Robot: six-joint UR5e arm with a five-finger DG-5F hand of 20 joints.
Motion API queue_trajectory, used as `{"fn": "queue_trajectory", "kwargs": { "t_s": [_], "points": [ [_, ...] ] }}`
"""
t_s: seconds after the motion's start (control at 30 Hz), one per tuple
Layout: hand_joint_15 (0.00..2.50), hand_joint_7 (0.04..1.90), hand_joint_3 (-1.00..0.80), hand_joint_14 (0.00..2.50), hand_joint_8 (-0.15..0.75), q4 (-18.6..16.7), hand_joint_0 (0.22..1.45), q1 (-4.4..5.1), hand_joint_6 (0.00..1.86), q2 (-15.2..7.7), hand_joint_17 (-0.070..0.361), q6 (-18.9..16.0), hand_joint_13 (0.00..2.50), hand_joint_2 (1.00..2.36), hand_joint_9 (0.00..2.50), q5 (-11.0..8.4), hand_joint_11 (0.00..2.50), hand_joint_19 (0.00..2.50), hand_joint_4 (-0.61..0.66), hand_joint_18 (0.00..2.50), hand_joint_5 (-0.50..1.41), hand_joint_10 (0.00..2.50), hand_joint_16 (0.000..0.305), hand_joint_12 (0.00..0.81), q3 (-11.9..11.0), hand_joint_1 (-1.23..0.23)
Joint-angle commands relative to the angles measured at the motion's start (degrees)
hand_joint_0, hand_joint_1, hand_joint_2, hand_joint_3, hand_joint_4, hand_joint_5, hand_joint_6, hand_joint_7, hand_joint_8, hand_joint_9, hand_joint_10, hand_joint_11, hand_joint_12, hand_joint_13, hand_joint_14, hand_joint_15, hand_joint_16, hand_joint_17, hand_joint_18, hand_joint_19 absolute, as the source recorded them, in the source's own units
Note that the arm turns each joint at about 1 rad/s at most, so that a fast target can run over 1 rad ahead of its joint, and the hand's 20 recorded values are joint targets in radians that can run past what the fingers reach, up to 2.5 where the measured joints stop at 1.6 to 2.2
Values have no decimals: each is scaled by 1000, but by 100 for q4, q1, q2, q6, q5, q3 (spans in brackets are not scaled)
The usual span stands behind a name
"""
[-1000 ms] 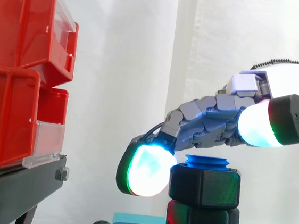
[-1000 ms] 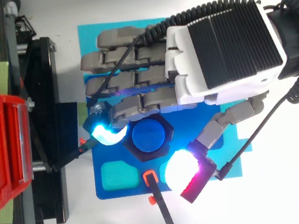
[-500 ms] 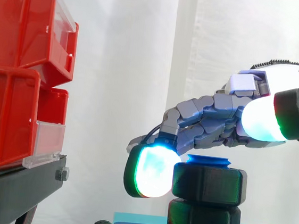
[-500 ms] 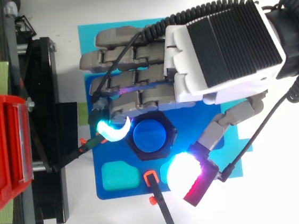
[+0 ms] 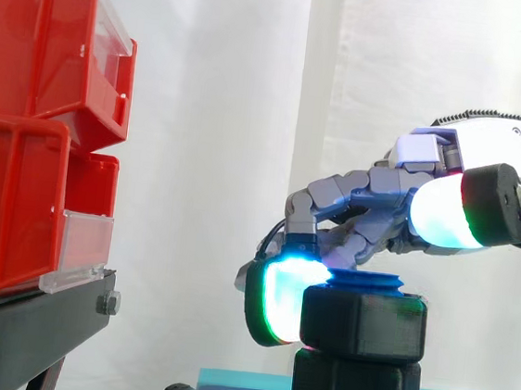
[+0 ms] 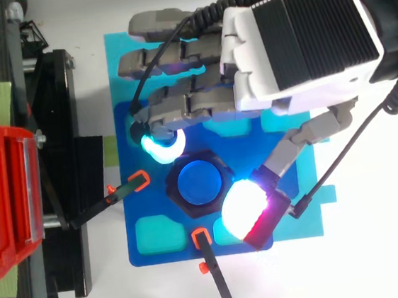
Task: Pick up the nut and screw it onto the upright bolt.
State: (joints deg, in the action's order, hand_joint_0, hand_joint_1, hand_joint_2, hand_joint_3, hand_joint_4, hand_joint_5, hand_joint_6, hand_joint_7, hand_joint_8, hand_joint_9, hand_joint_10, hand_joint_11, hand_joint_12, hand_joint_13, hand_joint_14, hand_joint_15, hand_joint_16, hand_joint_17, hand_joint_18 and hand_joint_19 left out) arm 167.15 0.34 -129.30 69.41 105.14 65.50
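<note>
A black hex nut (image 5: 364, 322) sits on the upright blue bolt (image 6: 200, 184), above a second black nut (image 5: 354, 388) at the bolt's foot. My hand (image 6: 294, 36) reaches in from the right over the bolt. One curled finger's cyan pad (image 6: 162, 147) is just off the upper nut's upper-left side, seen also in the side view (image 5: 279, 299). The thumb pad (image 6: 244, 208) glows white at the nut's opposite edge; from the side it (image 5: 445, 213) hangs a little above the nut. The other fingers spread beyond the bolt.
The bolt stands on a blue base plate (image 6: 147, 197) with teal recesses. Two black clamps with orange tips (image 6: 139, 178) (image 6: 201, 235) lie at the plate's edge. Red bins (image 5: 35, 125) on a black stand (image 5: 23, 328) rise at the left.
The hand has turned about the bolt: the finger pad swept from the nut's left side to its upper left, the thumb pad closed in, and the upper nut turned slightly.
</note>
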Motion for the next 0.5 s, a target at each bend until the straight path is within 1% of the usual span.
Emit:
{"fn": "queue_trajectory", "kwargs": {
  "t_s": [0.0,0.07,0.1,0.17,0.2,0.23,0.27,0.33,0.37,0.4,0.47],
  "points": [
    [0,1366,-500,0,305,-16,414,-60,502,1,137,11,437,1000,975,68,0,0,222,28,40,0,61,408,-2,-285],
    [0,1382,-500,0,298,-25,416,-78,501,1,133,29,475,1000,1045,68,0,0,200,74,50,0,59,405,-2,-286],
    [0,1396,-500,0,306,-7,419,-87,501,1,131,29,501,1000,1148,77,0,0,192,112,58,0,58,396,-2,-285],
    [0,1435,-500,0,293,1,426,-113,500,1,120,29,636,1000,1365,94,35,0,168,249,76,0,53,384,-2,-291],
    [0,1436,-500,0,296,10,426,-148,500,1,119,47,654,1000,1386,121,41,0,170,268,77,0,53,381,-2,-291],
    [0,1460,-500,0,285,10,427,-148,501,1,117,47,708,1000,1450,121,58,0,159,348,85,0,52,374,-2,-290],
    [0,1455,-500,0,286,10,429,-166,505,1,115,73,736,1000,1502,147,77,0,147,395,87,2,51,362,-2,-292],
    [0,1401,-500,0,259,1,434,-183,550,1,102,117,875,1000,1653,156,146,45,112,553,91,5,45,339,-2,-292],
    [0,1398,-500,1,257,-7,434,-210,552,1,100,152,907,1000,1689,156,162,55,108,570,91,6,44,336,7,-291],
    [9,1348,-500,0,256,-16,436,-219,580,1,96,161,990,1000,1780,156,219,105,90,714,89,8,43,316,-2,-290],
    [7,1351,-500,0,252,-16,438,-254,579,1,96,170,1007,1000,1807,165,241,122,92,750,87,9,43,314,-2,-285]
  ]
}}
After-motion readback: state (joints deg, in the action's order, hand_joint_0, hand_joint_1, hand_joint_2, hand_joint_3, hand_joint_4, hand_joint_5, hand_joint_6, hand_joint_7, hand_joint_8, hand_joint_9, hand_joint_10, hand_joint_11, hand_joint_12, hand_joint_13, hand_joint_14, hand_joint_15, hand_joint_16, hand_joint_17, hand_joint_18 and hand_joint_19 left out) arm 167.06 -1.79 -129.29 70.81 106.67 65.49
